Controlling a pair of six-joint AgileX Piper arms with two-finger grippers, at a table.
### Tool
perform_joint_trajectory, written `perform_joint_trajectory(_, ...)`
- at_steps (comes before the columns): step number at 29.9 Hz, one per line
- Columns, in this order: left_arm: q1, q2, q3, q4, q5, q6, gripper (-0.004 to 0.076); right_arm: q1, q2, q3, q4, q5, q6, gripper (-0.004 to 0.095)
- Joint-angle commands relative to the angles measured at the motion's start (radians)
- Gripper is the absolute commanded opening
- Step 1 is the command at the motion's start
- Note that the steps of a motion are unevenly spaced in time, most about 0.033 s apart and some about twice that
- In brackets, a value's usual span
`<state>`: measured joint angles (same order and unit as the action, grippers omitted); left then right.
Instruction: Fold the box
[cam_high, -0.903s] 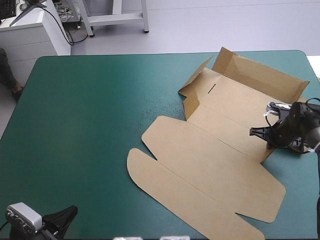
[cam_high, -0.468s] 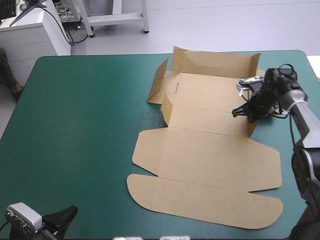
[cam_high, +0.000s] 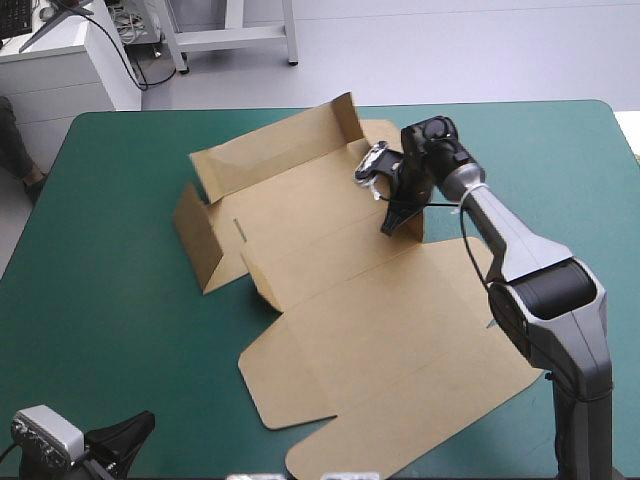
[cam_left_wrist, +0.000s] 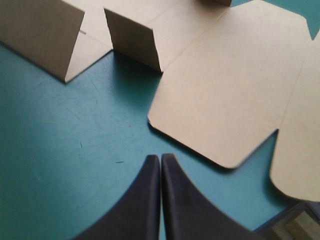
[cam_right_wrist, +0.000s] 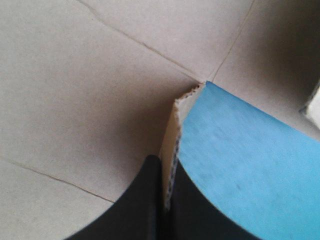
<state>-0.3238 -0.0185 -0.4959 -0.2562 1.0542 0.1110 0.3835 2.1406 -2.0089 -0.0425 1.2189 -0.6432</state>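
Note:
The brown box (cam_high: 350, 300) lies open on the teal-green cover, its walled end toward the far left and its lid flat toward the near edge. A long back wall (cam_high: 270, 150) and a side flap (cam_high: 195, 235) stand raised. My right gripper (cam_high: 397, 222) is at the box's far right side, shut on an upright side flap. In the right wrist view the flap's cut edge (cam_right_wrist: 172, 145) rises between the fingers of this gripper (cam_right_wrist: 167, 167). My left gripper (cam_high: 125, 438) rests at the near left corner, shut and empty (cam_left_wrist: 160, 162), a little short of the lid's rounded corner (cam_left_wrist: 220, 100).
Bare teal-green cover (cam_high: 100, 300) spreads left of the box and along the right side (cam_high: 580, 180). The lid's tip (cam_high: 330, 465) reaches the table's near edge.
The box has swung round on the table, its walled end moving from the far right toward the far left. My right gripper travelled left with the flap. The left arm stayed still.

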Motion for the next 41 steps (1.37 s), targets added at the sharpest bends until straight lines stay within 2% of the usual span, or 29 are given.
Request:
perform_joint_trajectory(1, -0.005, -0.002, -0.024, -0.02, -0.074, 0.001, -0.0008, 0.087, -0.054, -0.039, 0.001, 0.032, -0.119, -0.0019)
perform_joint_trajectory(9, -0.005, -0.002, -0.024, -0.02, -0.074, 0.001, -0.0008, 0.246, -0.052, -0.039, 0.009, 0.032, -0.361, -0.0019)
perform_joint_trajectory(12, -0.005, -0.002, -0.024, -0.02, -0.077, -0.013, -0.0008, 0.297, -0.052, -0.039, 0.013, 0.032, -0.401, -0.0019)
perform_joint_trajectory(19, -0.005, -0.002, -0.024, -0.02, -0.078, -0.013, -0.0008, 0.348, -0.042, -0.039, 0.023, 0.019, -0.522, -0.0019)
perform_joint_trajectory(26, -0.005, -0.002, -0.024, -0.02, -0.078, -0.013, -0.0008, 0.346, -0.014, -0.039, -0.049, -0.054, -0.51, -0.0019)
perform_joint_trajectory(31, -0.005, -0.002, -0.024, -0.02, -0.078, -0.013, -0.0008, 0.344, -0.013, -0.039, -0.053, -0.138, -0.38, -0.0006)
perform_joint_trajectory(33, -0.005, -0.002, -0.024, -0.02, -0.078, -0.013, -0.0008, 0.344, -0.013, -0.05, -0.063, -0.144, -0.378, 0.0046)
perform_joint_trajectory(39, -0.005, -0.002, -0.024, -0.02, -0.078, -0.011, -0.0008, 0.344, -0.013, -0.147, -0.074, -0.122, -0.345, 0.044)
perform_joint_trajectory(41, -0.005, -0.002, -0.024, -0.02, -0.078, -0.011, -0.0008, 0.344, -0.013, -0.188, -0.089, -0.112, -0.304, 0.0501)
